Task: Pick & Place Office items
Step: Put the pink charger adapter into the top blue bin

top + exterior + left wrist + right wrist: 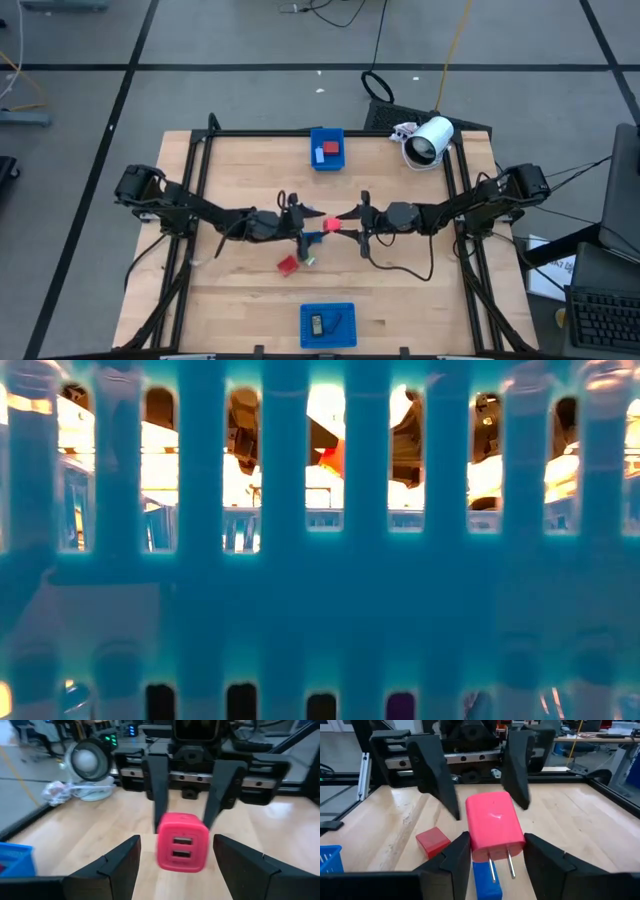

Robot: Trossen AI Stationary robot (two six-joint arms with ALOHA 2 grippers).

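At the middle of the wooden table (240, 290), the left gripper (300, 228) faces the right gripper (352, 222) from the left, its fingers spread wide on either side of a red USB charger (494, 827) without touching it. The right gripper's fingers are closed on the charger, holding it above the tabletop between the two arms. A red block (288, 264) lies just near of the left gripper, a blue block (486, 881) directly under the charger.
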